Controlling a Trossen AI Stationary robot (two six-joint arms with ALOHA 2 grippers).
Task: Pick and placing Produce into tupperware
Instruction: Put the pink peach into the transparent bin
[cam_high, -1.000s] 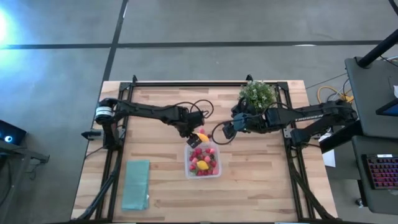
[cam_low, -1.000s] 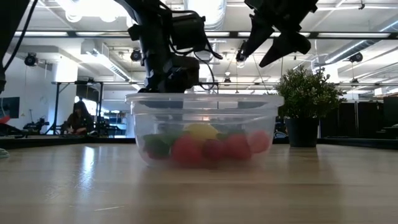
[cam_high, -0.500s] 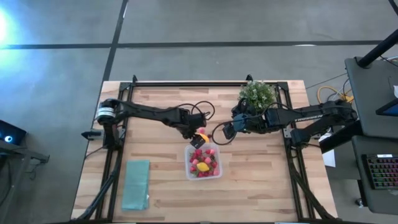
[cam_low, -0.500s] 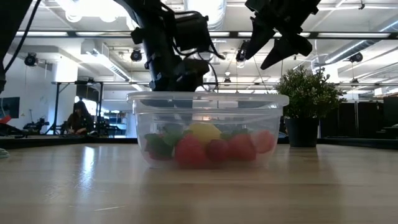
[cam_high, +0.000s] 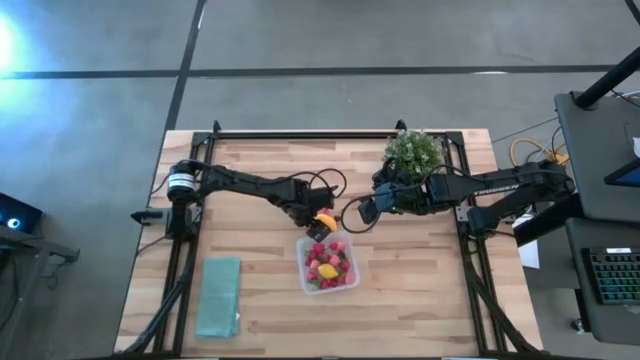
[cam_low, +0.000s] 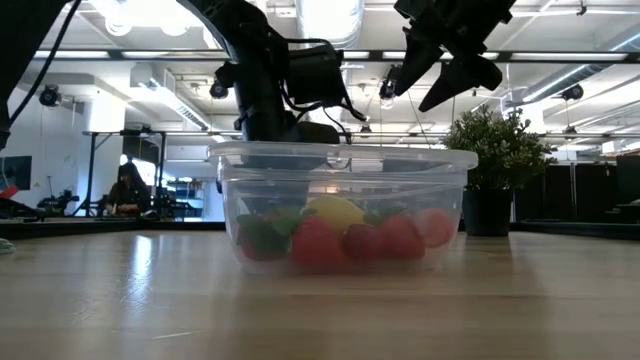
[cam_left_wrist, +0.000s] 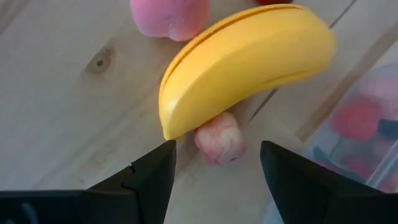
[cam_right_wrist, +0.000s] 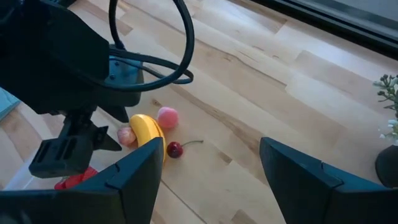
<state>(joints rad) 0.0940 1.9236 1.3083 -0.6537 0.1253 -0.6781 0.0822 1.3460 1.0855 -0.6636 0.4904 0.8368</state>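
The clear tupperware (cam_high: 327, 263) stands mid-table with red strawberries, a lemon and green pieces inside (cam_low: 340, 235). Just beyond its far rim lie a yellow banana (cam_left_wrist: 249, 59), a pink fruit (cam_left_wrist: 171, 15), a small pale pink piece (cam_left_wrist: 219, 140) and a cherry (cam_right_wrist: 174, 149). My left gripper (cam_left_wrist: 214, 168) points steeply down and is open. Its fingers stand on either side of the pale pink piece, right under the banana's end. My right gripper (cam_high: 365, 212) hangs open above the table, to the right of these fruits. My left gripper has one finger (cam_left_wrist: 298, 180) close beside the tupperware's far wall (cam_left_wrist: 367, 124). I cannot tell whether it touches the wall. The fingers stand apart from the pale pink piece and the banana.
A potted green plant (cam_high: 413, 152) stands at the far right, behind my right arm. A flat teal rectangle (cam_high: 218, 297) lies near the front left. Black cables (cam_right_wrist: 155, 68) loop over the left gripper. Bare wood lies to the tupperware's right and near side.
My left gripper has come down toward the loose fruits at the tupperware's far rim and has rolled a little. The tupperware has slid slightly toward the near edge and turned a bit. My right gripper has kept still.
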